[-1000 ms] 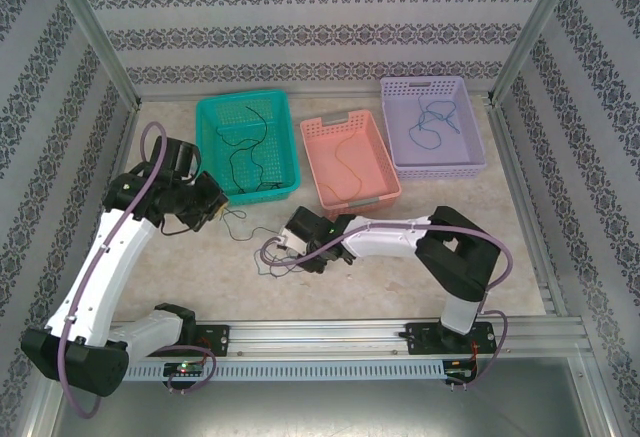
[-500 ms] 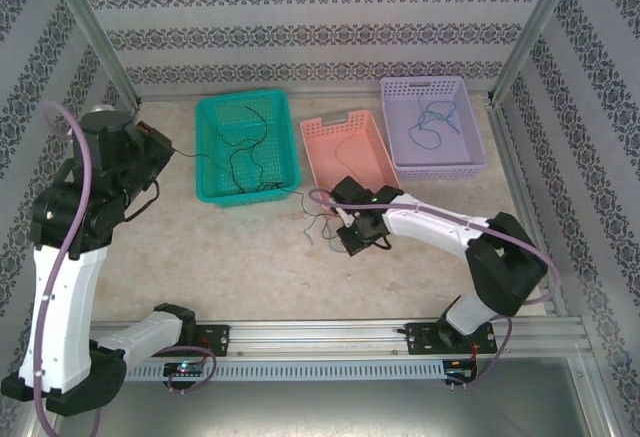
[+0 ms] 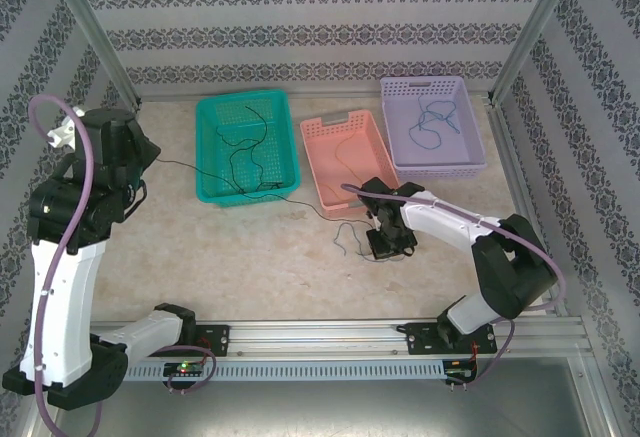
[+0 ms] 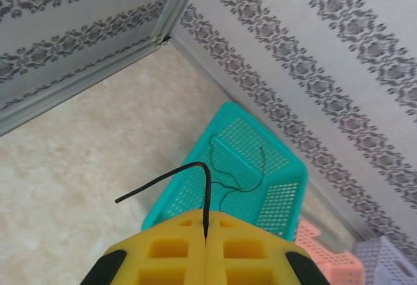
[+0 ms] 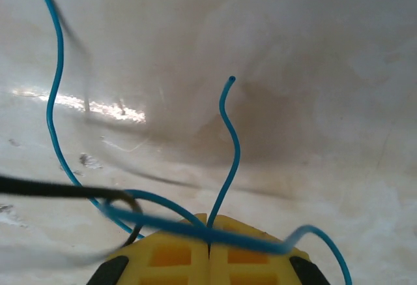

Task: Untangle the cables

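Gripping on both sides over the counter (image 3: 250,267).
Lining the far side: teal basket (image 3: 203,147), pink basket, lilac basket. Clamping the left end effector (image 4: 206,234), raised near the left wall, shut on a black cable (image 4: 204,190) hanging slack past the teal basket's front; pinching the right end effector (image 5: 209,244), low near the pink basket, on a blue cable (image 5: 228,141).

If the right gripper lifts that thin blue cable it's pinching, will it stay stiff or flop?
Probably floppy yet slightly springy: the thin blue cable rises in a wavy line from the shut right gripper instead of collapsing. Likely very light, being so thin. It may drag the thin black cable that crosses its loop.
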Controlling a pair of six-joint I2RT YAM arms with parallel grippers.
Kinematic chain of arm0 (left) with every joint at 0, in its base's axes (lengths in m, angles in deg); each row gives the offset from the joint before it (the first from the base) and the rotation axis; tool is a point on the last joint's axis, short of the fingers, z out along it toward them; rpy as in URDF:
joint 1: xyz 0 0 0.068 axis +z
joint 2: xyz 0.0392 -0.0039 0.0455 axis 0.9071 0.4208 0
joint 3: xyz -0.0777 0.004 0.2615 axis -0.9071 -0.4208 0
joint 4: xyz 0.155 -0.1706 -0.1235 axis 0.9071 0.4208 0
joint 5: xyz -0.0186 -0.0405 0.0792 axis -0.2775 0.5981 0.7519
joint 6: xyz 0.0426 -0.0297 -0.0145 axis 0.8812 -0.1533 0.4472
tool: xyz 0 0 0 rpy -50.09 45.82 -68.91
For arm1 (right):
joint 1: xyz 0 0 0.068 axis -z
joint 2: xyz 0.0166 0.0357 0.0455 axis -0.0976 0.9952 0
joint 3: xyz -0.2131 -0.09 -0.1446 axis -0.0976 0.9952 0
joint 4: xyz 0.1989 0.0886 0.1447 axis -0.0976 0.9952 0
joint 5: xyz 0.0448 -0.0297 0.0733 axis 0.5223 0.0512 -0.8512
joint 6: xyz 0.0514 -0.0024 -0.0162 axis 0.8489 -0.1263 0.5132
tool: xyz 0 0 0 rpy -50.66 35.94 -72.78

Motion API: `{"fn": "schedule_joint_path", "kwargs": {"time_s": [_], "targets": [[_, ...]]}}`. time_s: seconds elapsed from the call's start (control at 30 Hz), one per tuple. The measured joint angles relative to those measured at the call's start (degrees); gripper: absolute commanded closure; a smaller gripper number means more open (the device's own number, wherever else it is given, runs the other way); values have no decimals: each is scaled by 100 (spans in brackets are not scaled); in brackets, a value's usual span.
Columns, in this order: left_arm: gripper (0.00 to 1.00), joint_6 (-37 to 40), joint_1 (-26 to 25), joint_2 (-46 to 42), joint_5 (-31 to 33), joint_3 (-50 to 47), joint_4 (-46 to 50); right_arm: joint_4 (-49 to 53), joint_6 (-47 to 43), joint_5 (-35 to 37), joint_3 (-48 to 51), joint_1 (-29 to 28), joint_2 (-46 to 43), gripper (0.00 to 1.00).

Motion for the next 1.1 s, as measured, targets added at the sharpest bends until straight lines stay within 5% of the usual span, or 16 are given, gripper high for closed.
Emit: {"fn": "schedule_joint_path", "kwargs": {"time_s": [0.37, 0.77, 0.93, 1.1], "targets": [[100, 22, 0, -227, -44, -2074, 426, 42, -2, 35, -111, 74, 186, 100], [100, 249, 409, -398, 673, -2393, 789, 103, -22, 17, -162, 1038, 184, 94], [100, 472, 1054, -426, 411, -2671, 743, 98, -22, -61, -162, 1322, 184, 93], [100, 474, 1123, -426, -208, -3501, 603, 87, -48, -144, -164, 1266, 271, 86]]}}
